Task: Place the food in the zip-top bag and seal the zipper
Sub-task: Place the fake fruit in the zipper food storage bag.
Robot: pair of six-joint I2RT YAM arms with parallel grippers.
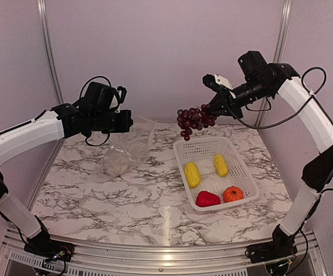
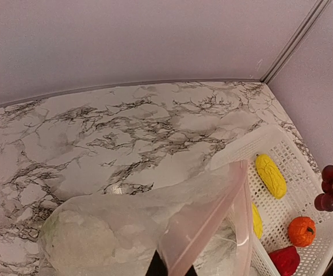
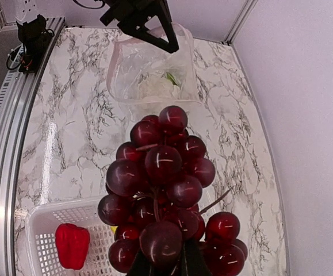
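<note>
Grapes [image 1: 194, 119], top view: gripped by the closed right gripper [image 1: 212, 110] at 12 o'clock above the basket [image 1: 180, 150]. The left gripper [image 1: 129, 121], pinched shut on the zip-top bag [image 1: 120, 156], holds its rim up at 9 o'clock.
Left wrist: cauliflower [image 2: 77, 241] inside the bag.
Right wrist: bag mouth at 12 o'clock beyond the grapes.
Step judged: loading. Next move: carry the grapes over the mouth and release.
No legible writing.

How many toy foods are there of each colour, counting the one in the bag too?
Dark purple toy grape bunch: 1
Yellow oblong toy pieces: 2
Red toy pepper: 1
Orange round toy fruit: 1
White toy cauliflower, inside the clear plastic bag: 1
Total: 6
</note>
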